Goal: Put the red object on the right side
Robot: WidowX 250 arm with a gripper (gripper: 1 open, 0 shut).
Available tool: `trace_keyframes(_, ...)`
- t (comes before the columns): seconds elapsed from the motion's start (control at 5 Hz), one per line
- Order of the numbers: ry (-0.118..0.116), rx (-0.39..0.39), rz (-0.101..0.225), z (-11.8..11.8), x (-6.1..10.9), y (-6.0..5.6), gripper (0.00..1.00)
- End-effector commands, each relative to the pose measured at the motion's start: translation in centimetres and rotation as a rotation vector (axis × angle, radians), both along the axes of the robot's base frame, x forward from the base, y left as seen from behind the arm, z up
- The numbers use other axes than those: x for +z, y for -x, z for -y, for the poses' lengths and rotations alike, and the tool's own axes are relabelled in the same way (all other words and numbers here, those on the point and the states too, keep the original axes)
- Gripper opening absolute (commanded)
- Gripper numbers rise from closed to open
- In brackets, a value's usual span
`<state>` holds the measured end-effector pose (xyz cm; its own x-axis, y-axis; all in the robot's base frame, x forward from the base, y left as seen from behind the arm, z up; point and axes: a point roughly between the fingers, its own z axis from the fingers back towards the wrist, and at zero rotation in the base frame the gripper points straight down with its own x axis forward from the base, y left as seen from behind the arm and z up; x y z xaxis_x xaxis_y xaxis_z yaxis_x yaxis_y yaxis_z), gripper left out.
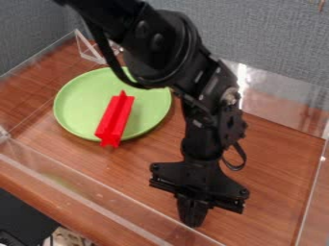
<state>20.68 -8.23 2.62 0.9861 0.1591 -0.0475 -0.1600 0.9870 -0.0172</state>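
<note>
No legible text anywhere.

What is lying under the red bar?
The red bar lies on the green plate, its near end reaching the rim. Under the plate, the wooden table; the part beneath is covered.

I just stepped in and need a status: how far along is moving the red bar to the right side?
Nothing looks done yet: the red bar lies on the lime-green plate, at the left. The gripper is empty with shut jaws, down near the wooden table, apart from the bar. Reaching, grasping and moving it are all left.
</note>
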Motion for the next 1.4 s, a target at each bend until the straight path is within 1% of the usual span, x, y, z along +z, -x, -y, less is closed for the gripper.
trace_keyframes(0.0, 0.017, 0.016, 0.013, 0.7, 0.3, -0.6, 0.00)
trace_keyframes(0.4, 0.032, -0.122, -0.011, 0.2, 0.1, -0.2, 0.00)
trace_keyframes(0.8, 0.047, -0.266, -0.036, -0.7, 0.1, -0.4, 0.00)
trace_keyframes(1.2, 0.068, -0.316, -0.046, 0.9, 0.6, -0.6, 0.00)
